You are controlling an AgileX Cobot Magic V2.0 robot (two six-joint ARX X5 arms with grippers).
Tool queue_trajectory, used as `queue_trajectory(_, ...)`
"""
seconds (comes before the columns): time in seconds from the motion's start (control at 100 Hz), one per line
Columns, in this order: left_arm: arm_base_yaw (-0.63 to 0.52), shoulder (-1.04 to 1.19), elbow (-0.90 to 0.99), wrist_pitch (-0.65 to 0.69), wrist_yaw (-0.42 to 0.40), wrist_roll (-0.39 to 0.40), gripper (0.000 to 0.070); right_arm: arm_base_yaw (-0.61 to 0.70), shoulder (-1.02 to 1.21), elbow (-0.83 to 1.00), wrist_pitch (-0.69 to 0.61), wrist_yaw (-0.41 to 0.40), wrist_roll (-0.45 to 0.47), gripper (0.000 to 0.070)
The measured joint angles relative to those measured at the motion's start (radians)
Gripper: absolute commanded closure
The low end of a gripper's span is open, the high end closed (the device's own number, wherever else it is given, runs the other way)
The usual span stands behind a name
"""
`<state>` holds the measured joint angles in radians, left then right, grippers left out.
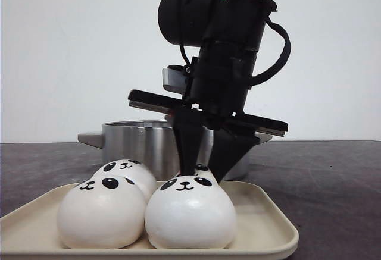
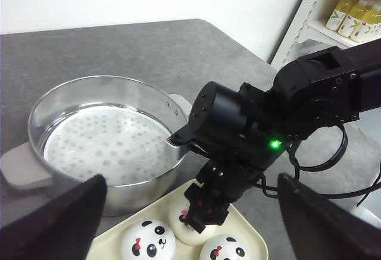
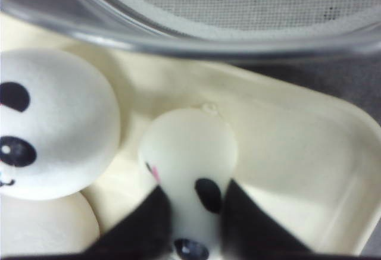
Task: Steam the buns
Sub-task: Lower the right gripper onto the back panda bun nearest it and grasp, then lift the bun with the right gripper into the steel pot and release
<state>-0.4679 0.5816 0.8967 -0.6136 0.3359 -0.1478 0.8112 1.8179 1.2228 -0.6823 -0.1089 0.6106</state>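
Observation:
Four white panda buns are on a cream tray (image 1: 271, 224). Two stand in front (image 1: 101, 212) (image 1: 189, 212) and one behind at the left (image 1: 128, 174). My right gripper (image 1: 205, 165) comes straight down on the fourth bun (image 3: 187, 153) at the tray's back right. Its fingers (image 3: 146, 224) are shut on that bun's sides and squeeze it. From the left wrist view the right gripper (image 2: 205, 212) is on the same bun (image 2: 180, 217). My left gripper (image 2: 190, 212) is open and empty, held high short of the tray and pot, pointing toward them.
A steel steamer pot (image 2: 30, 111) with a perforated white liner (image 2: 107, 144) stands just behind the tray, with grey handles (image 2: 21, 168). The dark grey table (image 1: 333, 177) lies all around. A shelf with bottles (image 2: 351, 13) stands far off.

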Motion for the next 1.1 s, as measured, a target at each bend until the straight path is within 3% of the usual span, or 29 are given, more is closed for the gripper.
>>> queue_trajectory(0.18,0.0,0.0,0.0,0.0,-0.032,0.0,0.0144,0.014,-0.098,0.021,-0.086,-0.01,-0.003,0.0694)
queue_trajectory(0.31,0.0,0.001,0.0,0.002,-0.059,0.0,0.0144,0.031,-0.245,0.146,-0.111,-0.024,-0.026,0.0694)
queue_trajectory(0.38,0.0,0.001,0.0,0.005,-0.076,0.0,0.0144,0.035,-0.307,0.232,-0.1,0.021,-0.055,0.0694)
queue_trajectory(0.49,0.0,0.003,0.0,0.016,-0.094,0.0,0.0144,0.022,-0.328,0.38,-0.098,0.156,-0.114,0.0694)
queue_trajectory(0.68,0.0,0.014,0.0,0.033,-0.098,0.0,0.0144,-0.08,-0.229,0.543,-0.063,0.19,-0.211,0.0695)
queue_trajectory(1.1,0.0,0.032,0.0,0.039,-0.098,0.0,0.0144,-0.24,0.17,0.543,0.031,0.153,-0.267,0.0694)
